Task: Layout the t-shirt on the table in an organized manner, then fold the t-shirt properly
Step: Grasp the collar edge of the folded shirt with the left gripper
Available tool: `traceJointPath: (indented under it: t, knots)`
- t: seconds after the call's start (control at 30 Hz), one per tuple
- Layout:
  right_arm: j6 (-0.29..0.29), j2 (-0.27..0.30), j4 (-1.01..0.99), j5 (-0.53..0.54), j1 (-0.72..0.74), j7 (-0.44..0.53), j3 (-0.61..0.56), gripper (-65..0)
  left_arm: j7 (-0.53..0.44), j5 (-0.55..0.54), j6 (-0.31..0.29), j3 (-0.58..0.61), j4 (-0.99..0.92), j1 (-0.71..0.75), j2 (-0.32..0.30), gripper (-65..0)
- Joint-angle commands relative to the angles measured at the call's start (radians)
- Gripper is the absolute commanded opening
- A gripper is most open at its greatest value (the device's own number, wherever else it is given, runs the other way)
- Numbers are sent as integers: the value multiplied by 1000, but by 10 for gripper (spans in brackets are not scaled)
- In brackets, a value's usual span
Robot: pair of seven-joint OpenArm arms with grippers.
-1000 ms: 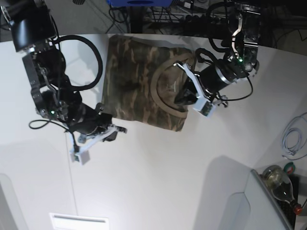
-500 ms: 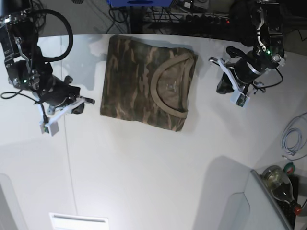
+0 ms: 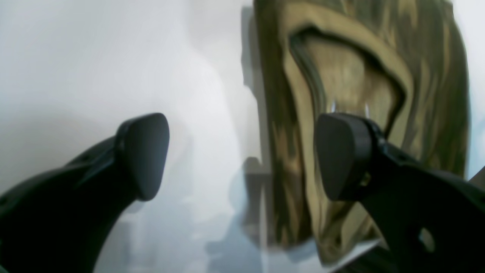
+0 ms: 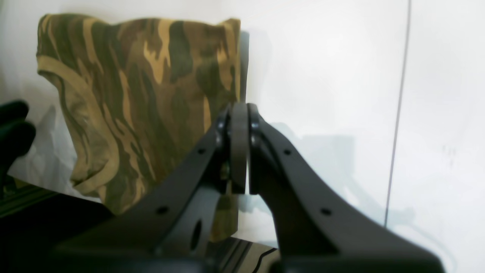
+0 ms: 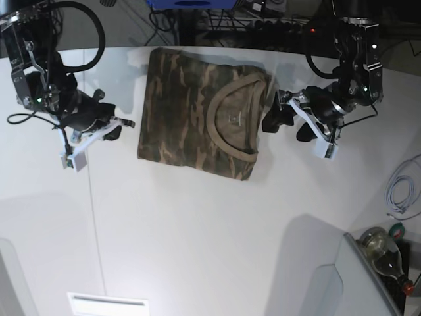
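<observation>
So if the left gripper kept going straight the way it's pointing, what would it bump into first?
Probably the t-shirt. The left gripper is open, beside the shirt's collar edge and pointing at it. Its height above the table is unclear, so it could skim over the cloth.

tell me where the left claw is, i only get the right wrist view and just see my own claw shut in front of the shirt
Observer: The left claw is open and empty, on the collar side of the t-shirt.
Operator: does the fold look tidy from above
Observer: In the base view it lies as a compact rectangle near the far edge of the table, with the tan collar on top.
Operator: anything else lying around
Observer: A coiled white cable lies at the base view's right edge, well apart from the shirt.
</observation>
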Motion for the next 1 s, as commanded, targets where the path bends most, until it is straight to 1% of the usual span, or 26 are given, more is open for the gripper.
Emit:
traceJointPath:
  t: [0.0,0.27,0.33,0.43,0.47,0.5,0.53,0.57,0.67,0.7,0.77,0.83,0.9,0.97]
  knots:
    - [9,9,15,5,8,15,5,-650,-16,-35,-9,20,-15,-17,-9,-71]
    - [11,10,13,5,7,13,4,-650,-19,-47,-7,211,-167,-112,-3,-71]
    - [11,10,13,5,7,13,4,-650,-19,-45,-6,224,-211,-135,11,-71]
    - [11,12,13,5,5,13,4,-650,-19,-45,-6,239,-274,-166,15,-74]
    - [11,13,13,5,4,13,4,-650,-19,-45,-6,239,-288,-172,15,-84]
    - [11,13,13,5,-1,15,5,-650,-19,-45,-6,240,-297,-173,15,-123]
    - [11,13,13,5,-4,18,8,-650,-19,-45,-6,251,-300,-183,15,-191]
    - [11,15,13,5,-6,18,11,-650,-19,-45,-6,265,-303,-192,14,-276]
    - [11,18,13,5,-6,20,13,-650,-19,-45,-4,293,-303,-204,8,-587]
    - [11,18,13,5,-6,20,13,-650,-19,-45,-4,293,-303,-206,8,-650]
    - [11,18,13,5,-7,20,13,-650,-16,-44,-4,290,-299,-207,5,-650]
    - [11,18,13,5,-7,20,13,-650,-16,-44,-4,296,-297,-210,-12,-650]
    - [11,18,13,5,-7,20,13,-650,-13,-44,-4,299,-300,-235,-18,-650]
    - [11,18,13,5,-7,20,13,-650,-11,-24,-4,300,-296,-249,-31,-650]
